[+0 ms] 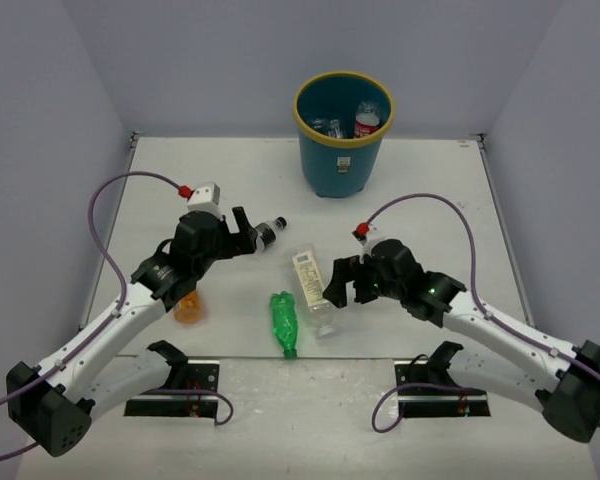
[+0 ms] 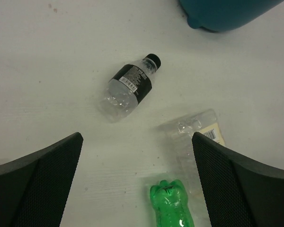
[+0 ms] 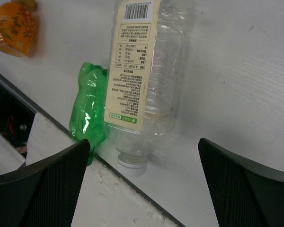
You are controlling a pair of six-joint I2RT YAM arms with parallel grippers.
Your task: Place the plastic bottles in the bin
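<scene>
Top external view: some plastic bottles sit in the bin (image 1: 340,165) at the far side. Four lie on the table: black-labelled (image 1: 270,231), pale-labelled (image 1: 312,278), green (image 1: 284,322) and orange (image 1: 190,308). The left gripper (image 1: 248,232) and right gripper (image 1: 346,285) both gape, holding nothing. These empties look light, thin-walled and slick; I'd pinch across the labelled middle.

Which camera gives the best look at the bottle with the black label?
The left wrist view: the black-label bottle lies whole and unobstructed. The top view shows it small, beside the left fingers; the right wrist view misses it.
</scene>
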